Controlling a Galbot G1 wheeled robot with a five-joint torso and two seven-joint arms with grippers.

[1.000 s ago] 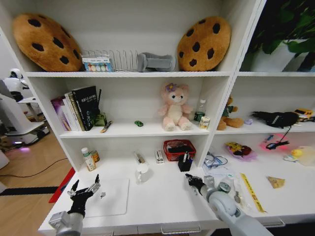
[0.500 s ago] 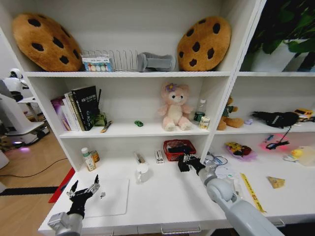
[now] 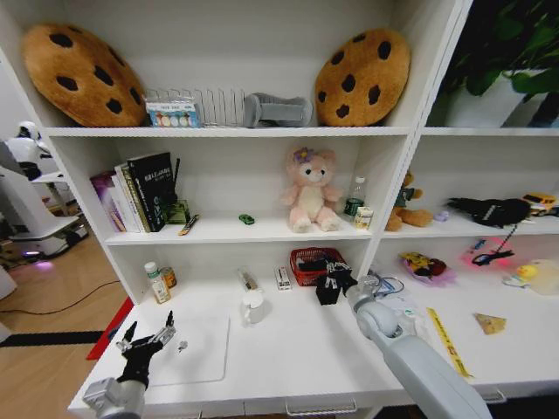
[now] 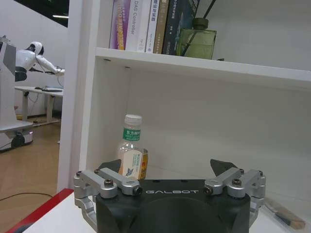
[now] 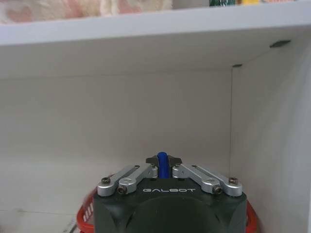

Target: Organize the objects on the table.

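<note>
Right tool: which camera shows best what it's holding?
The right wrist view: the right tool is shut on a blue pen. The head view places the tool over the black pen cup; pen indistinct. Left wrist view: neither.

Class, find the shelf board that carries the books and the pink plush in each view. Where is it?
Head: shelf crosses mid-picture, under books and plush.
Left wrist: shelf under the books, above the bottle and open left gripper.
Right wrist: shelf under the plush's feet, above the right gripper shut on a blue pen.
Shared landmark: the shelf's white front edge.
</note>
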